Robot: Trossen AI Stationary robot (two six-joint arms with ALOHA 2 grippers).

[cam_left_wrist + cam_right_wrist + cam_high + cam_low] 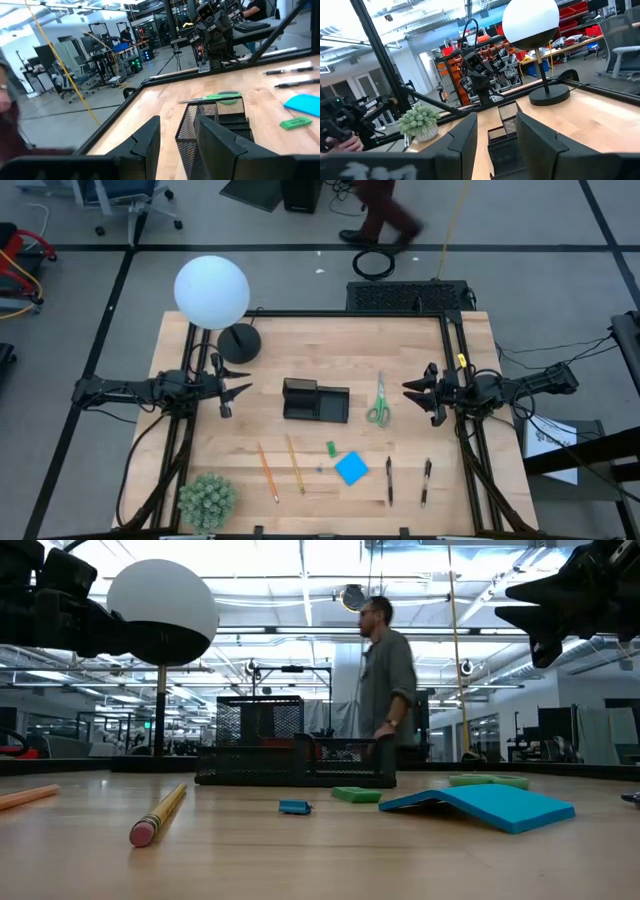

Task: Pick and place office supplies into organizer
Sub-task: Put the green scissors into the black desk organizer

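Wooden table [200, 470] is seen with nothing yet moved into the black mesh organizer [315, 401], which is set mid-table between the two arms, presumably so either can reach it; its long axis runs left to right. Around it the supplies are laid flat and apart, likely for clean single picks. The green-handled scissors [378, 400] lie just right of it, blades pointing away from the near edge. Two pencils [280, 468] slant near the front, two pens [407, 481] lie roughly parallel at front right, with the blue pad [351, 468] between. The left gripper [238, 385] and right gripper [410, 391] are held raised, fingers parted, holding nothing.
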